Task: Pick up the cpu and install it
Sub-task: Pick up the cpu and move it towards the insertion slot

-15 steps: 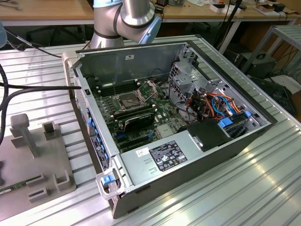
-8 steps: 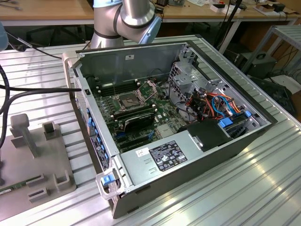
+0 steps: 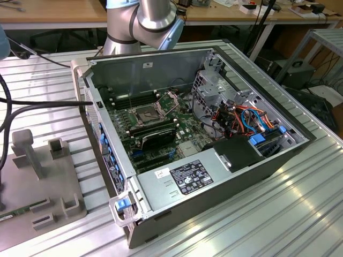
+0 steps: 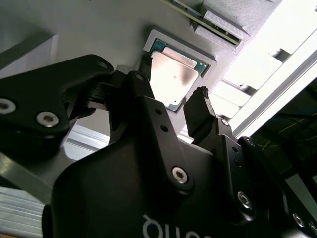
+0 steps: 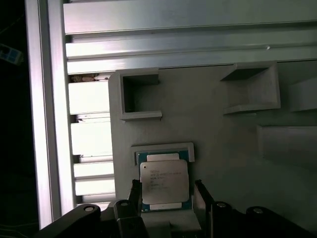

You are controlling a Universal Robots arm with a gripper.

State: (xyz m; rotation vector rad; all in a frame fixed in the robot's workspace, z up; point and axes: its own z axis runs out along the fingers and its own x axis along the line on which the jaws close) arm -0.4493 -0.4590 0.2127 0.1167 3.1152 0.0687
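Pincer [image 5: 167, 188], released, straddles the cpu [image 5: 164, 179], fingers [image 5: 202, 194] flanking two opposite edges.

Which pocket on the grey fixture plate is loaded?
The framed nest between the open fingers: it holds the cpu. The square walled pocket and the angled pocket are empty.

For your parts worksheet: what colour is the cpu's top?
The cpu top is silver-grey, edged in green; best in the first wrist view.
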